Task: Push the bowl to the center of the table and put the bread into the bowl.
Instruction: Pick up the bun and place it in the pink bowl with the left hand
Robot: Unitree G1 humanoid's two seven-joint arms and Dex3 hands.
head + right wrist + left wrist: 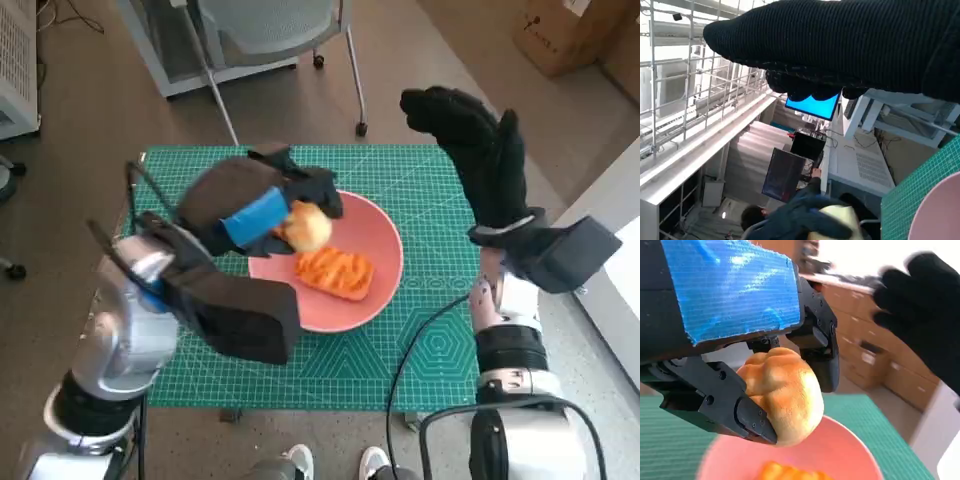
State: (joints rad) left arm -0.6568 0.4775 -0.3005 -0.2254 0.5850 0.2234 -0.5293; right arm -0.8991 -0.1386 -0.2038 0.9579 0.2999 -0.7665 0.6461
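Clearly the bread roll [781, 392], light and squashy, sits pinched by its sides in the left robot hand [255, 205] above the pink bowl [385, 245], while the right robot hand [480, 150] hovers empty, fingers spread.

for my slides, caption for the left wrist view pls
Left hand holds a bread roll above the pink bowl.

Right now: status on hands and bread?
Left hand holds bread roll above pink bowl. Right hand raised, empty. Orange pastry already in bowl.
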